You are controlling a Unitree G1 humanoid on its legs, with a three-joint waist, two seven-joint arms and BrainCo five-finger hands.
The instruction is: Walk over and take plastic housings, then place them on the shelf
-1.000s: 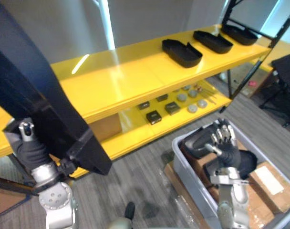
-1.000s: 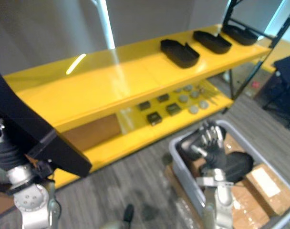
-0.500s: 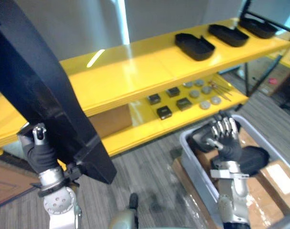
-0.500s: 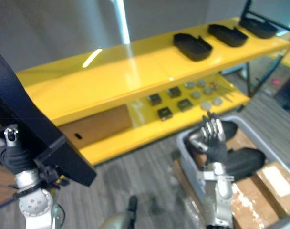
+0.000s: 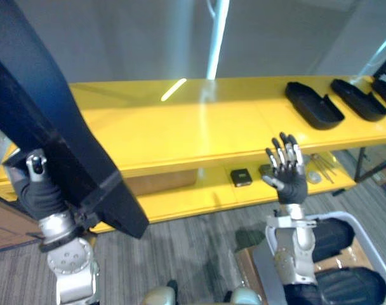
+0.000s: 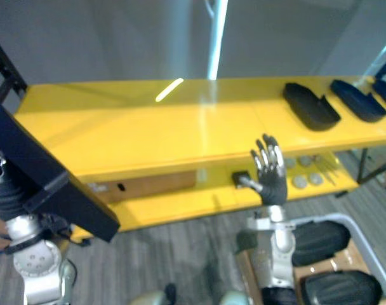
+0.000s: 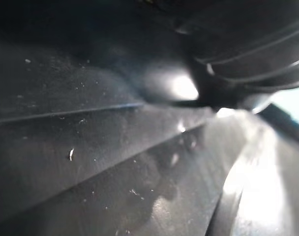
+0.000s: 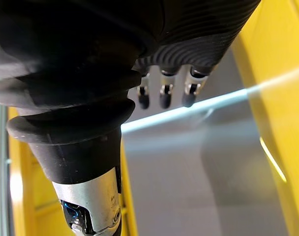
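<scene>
Right hand (image 5: pixel 286 181): lifted clear of the grey bin (image 5: pixel 369 236) since a second ago, now raised in front of the yellow shelf (image 5: pixel 180 127); fingers straight and spread, holding nothing
Left hand (image 5: pixel 40 190): at the lower end of a large black housing (image 5: pixel 47 121) that slants up at the robot's left; fingers hidden behind it, gripping it
Shelf housings (image 5: pixel 313 105): a row at the top tier's right end
Bin housings (image 6: pixel 317 240): lying in the bin

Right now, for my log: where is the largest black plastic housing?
The black plastic housing is at the eye views' left, above the left hand, before the yellow shelf.
</scene>
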